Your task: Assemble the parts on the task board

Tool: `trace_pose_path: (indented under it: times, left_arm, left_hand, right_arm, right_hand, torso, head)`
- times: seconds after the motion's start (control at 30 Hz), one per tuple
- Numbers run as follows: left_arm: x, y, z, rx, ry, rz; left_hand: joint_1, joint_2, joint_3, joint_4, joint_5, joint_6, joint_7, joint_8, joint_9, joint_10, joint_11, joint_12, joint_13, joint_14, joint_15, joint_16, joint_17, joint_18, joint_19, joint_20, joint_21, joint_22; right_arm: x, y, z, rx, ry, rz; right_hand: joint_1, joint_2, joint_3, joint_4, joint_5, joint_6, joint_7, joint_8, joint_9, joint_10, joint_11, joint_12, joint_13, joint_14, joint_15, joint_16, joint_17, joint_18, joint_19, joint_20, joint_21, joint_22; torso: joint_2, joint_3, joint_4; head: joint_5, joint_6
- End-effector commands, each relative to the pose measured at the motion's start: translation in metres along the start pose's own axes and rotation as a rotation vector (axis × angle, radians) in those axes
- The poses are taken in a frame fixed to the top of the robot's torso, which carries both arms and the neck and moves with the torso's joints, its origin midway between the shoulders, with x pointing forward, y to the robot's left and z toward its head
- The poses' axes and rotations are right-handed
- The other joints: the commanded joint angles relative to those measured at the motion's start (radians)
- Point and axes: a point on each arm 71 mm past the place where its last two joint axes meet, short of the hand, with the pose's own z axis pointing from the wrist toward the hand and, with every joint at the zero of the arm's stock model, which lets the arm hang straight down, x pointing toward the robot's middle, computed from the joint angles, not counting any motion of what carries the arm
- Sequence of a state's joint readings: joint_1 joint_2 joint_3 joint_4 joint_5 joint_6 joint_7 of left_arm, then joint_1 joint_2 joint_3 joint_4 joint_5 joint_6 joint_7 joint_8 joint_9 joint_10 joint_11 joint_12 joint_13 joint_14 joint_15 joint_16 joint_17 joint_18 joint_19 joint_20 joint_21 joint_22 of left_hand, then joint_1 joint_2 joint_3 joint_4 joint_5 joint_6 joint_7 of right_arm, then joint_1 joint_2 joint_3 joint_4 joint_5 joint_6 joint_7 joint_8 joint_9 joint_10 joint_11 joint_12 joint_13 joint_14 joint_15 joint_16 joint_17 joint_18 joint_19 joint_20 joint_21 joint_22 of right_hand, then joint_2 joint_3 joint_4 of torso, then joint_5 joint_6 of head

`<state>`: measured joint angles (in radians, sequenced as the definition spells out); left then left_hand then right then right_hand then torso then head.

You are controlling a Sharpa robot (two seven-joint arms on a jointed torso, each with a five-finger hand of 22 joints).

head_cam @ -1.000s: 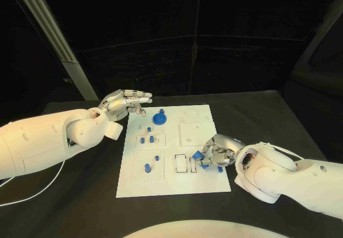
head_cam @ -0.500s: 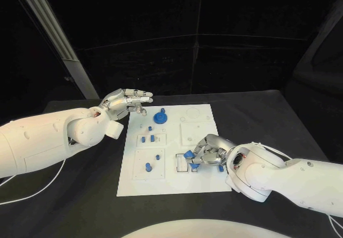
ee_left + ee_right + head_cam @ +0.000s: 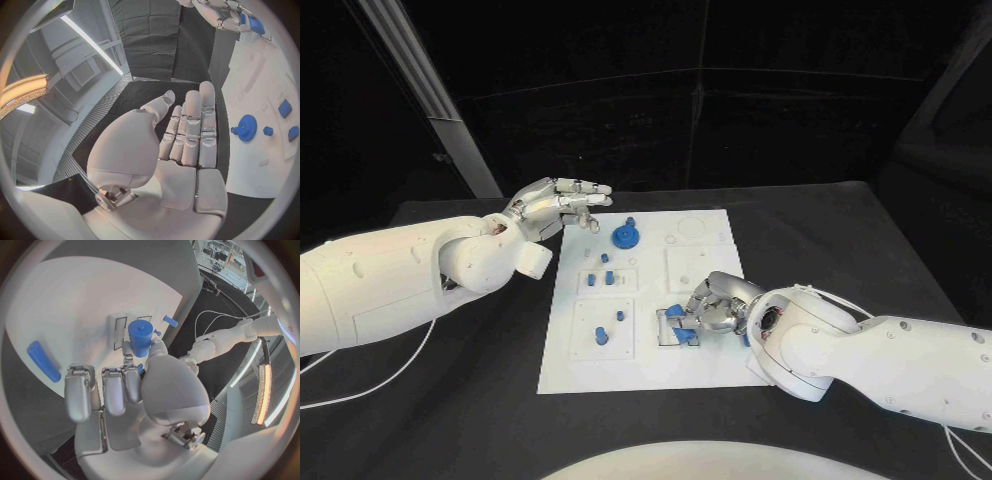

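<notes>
right wrist view: small blue part, a stubby peg, pinched at the right hand fingertips over the slotted pocket on the task board. looks rigid, light, smooth plastic; probably slick, so best held across its sides near mid-length. seating depth unclear. left hand hovers at the board's far left corner, fingers extended, holding nothing. blue gear sits nearby.

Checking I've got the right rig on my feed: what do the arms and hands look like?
Two bulky arms in smooth glossy white shells, rounded at the joints. The left hand and right hand are silver metal with segmented fingers and pale palm pads. A thin white cable trails on the black table beneath the left arm.
</notes>
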<state>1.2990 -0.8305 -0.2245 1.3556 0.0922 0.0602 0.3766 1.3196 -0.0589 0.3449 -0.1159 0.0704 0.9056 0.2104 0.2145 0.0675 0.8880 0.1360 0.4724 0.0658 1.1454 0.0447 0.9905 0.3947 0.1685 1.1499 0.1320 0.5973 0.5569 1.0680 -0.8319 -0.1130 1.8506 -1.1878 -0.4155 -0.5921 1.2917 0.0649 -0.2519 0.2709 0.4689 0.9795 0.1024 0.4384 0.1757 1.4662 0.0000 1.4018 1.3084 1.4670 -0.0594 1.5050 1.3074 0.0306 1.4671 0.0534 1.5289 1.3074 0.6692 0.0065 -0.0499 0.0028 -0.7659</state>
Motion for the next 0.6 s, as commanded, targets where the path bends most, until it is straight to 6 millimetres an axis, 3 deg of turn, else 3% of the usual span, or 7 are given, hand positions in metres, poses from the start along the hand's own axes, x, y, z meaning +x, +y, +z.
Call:
trace_pose_path:
  times: [0.03, 0.3, 0.6]
  left_arm:
    - [0.002, -0.001, 0.000, 0.006, 0.013, -0.002]
    - [0.003, -0.001, 0.001, 0.005, 0.017, -0.004]
    - [0.003, -0.001, 0.000, 0.006, 0.017, -0.004]
  left_hand:
    - [-0.006, 0.002, -0.005, -0.001, 0.003, -0.009, 0.001, 0.004, 0.000, -0.008, 0.001, 0.006, 0.001, -0.008, -0.001, 0.005, -0.001, 0.014, 0.001, 0.006, -0.006, -0.001]
    - [-0.006, 0.002, -0.005, -0.001, 0.003, -0.009, 0.001, 0.004, 0.000, -0.008, 0.001, 0.006, 0.001, -0.008, -0.001, 0.005, -0.001, 0.014, 0.001, 0.006, -0.006, -0.001]
    - [-0.007, 0.003, -0.006, -0.001, 0.003, -0.009, 0.001, 0.005, 0.001, -0.009, 0.001, 0.007, 0.001, -0.009, -0.001, 0.006, -0.002, 0.013, 0.001, 0.006, -0.007, -0.002]
  right_arm:
    - [0.001, 0.001, 0.002, 0.010, 0.012, -0.047]
    - [0.004, 0.007, 0.005, -0.008, 0.021, -0.074]
    - [0.007, 0.011, 0.006, -0.020, 0.029, -0.081]
  right_hand:
    - [-0.013, 0.002, -0.002, 0.007, -0.007, 0.038, -0.032, 0.005, 0.004, 0.019, -0.005, -0.002, 0.094, 0.077, -0.009, 0.006, 0.122, -0.015, 0.065, -0.008, 0.005, 0.208]
    - [-0.051, -0.013, -0.028, 0.017, -0.016, 0.033, -0.033, 0.007, 0.016, 0.016, -0.006, -0.011, 0.091, 0.075, -0.011, 0.003, 0.116, -0.014, 0.063, -0.010, 0.003, 0.206]
    - [-0.103, -0.006, -0.058, 0.017, -0.128, 0.031, -0.035, 0.015, 0.037, 0.015, -0.008, -0.019, 0.090, 0.075, -0.012, 0.000, 0.112, -0.014, 0.061, -0.011, 0.001, 0.204]
  torso:
    - [0.000, 0.0002, -0.0007]
    - [0.000, 0.0013, -0.0016]
    - [-0.001, 0.0017, -0.0031]
  head:
    - [0.001, -0.001]
    - [0.010, -0.002]
    - [0.013, -0.003]
